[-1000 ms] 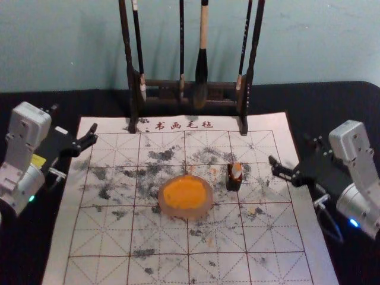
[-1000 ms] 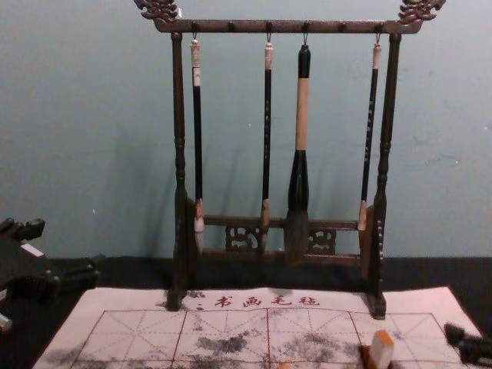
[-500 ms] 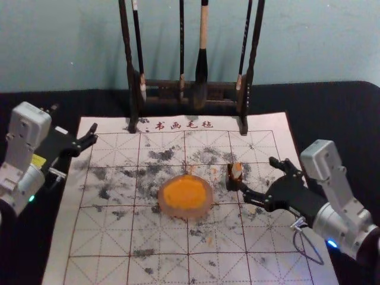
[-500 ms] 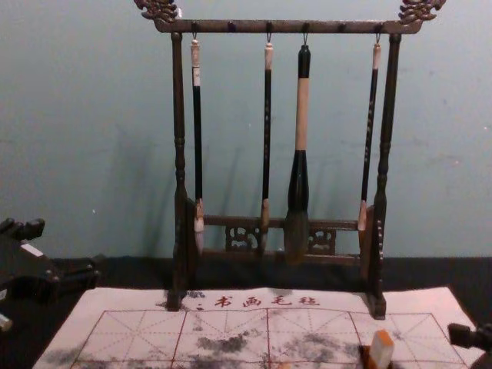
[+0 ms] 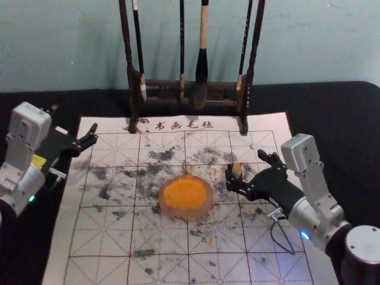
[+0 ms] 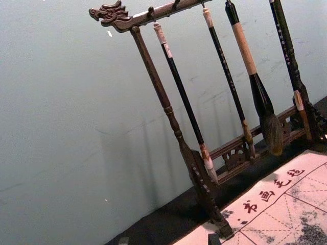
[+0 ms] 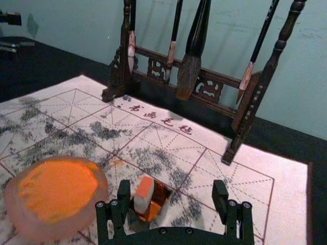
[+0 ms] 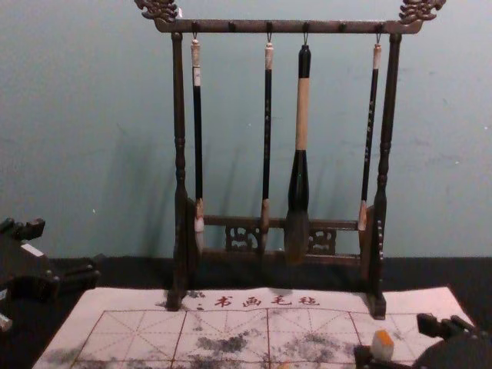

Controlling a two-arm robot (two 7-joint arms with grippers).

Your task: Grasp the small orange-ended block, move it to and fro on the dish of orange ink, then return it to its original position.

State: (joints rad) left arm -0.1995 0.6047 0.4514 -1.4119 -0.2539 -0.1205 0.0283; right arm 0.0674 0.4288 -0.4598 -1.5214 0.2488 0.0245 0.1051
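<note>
The 4 brushes (image 5: 203, 35) (head view) are cropped above.

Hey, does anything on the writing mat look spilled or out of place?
Yes, a little: faint orange smudges mark the mat outside the dish, like stray ink. Dark blotches are scattered over the grid too. Nothing looks tipped over.

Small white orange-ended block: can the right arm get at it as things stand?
Probably yes: the right gripper is open near the block, whose orange end stands clear of its dark holder.
</note>
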